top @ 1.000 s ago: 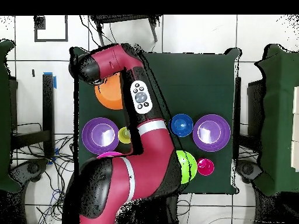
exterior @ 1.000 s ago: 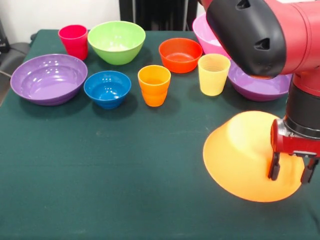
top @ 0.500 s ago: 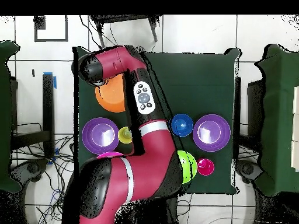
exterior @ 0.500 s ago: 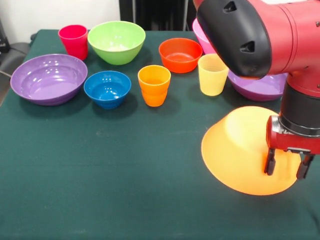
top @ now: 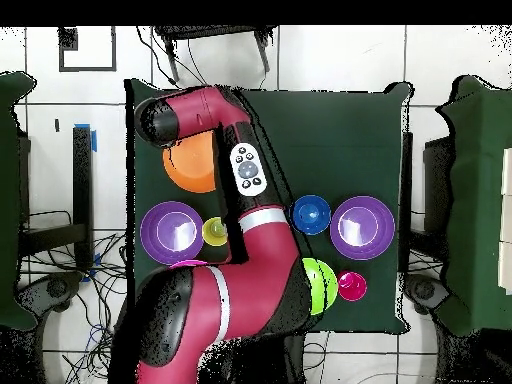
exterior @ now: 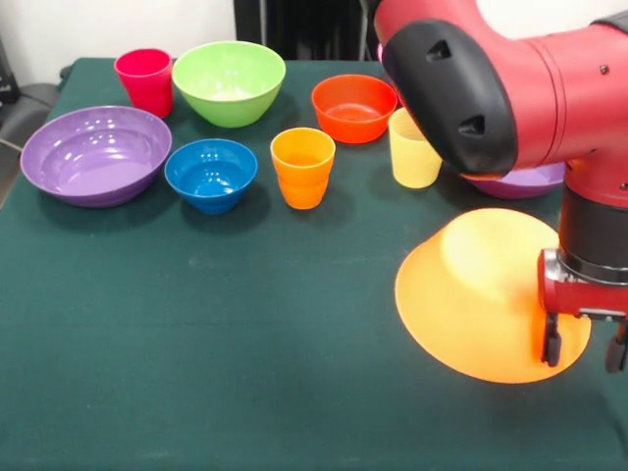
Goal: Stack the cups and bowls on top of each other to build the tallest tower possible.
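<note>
Lying upside down at lower right of the front view, the yellow-orange bowl (exterior: 481, 294) has its base up and wide rim flat on the green table (exterior: 196, 373). Gripper (exterior: 584, 348) hangs at the bowl's right rim, fingers spread w/ a gap between, nothing held; left finger in front of the rim, right one past the edge. Red arm (exterior: 510, 88) fills upper right and hides part of the purple bowl (exterior: 525, 180) behind it.

All other pieces stand mouth up, none stacked. Upper left: red-pink cup (exterior: 144, 80) next to green bowl (exterior: 229, 81). Below them, second purple bowl (exterior: 95, 154), blue bowl (exterior: 210, 173), orange cup (exterior: 302, 166) in a row, left to right. Orange-red bowl (exterior: 353, 106) sits top centre, yellow cup (exterior: 414, 149) just right of it, partly behind the arm.

Overhead view: yellow-orange bowl (top: 190, 168) at upper left of table, arm crossing over it; gripper hidden there.
</note>
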Available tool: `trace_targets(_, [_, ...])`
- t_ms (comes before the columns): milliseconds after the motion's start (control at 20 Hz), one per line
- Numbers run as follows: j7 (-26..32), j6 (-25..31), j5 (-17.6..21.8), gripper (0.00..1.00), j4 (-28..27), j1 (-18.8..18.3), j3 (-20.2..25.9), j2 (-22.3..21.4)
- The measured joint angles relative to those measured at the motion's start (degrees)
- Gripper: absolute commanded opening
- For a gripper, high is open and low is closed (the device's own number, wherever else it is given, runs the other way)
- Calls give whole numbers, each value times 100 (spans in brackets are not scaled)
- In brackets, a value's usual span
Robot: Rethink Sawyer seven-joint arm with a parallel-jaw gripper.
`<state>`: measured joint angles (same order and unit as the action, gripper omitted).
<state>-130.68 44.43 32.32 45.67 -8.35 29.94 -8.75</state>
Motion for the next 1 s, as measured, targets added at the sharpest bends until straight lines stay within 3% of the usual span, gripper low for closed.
trace_targets(200, [0, -281, -201, 100, 50, 11, -2, 129])
trace_targets(550, [0, -270, -686, 100, 352, 57, -34, 171])
trace_targets(850, [0, 273, -1476, 100, 773, 50, -36, 176])
trace_targets(1000, [0, 489, -1643, 100, 859, 43, -36, 184])
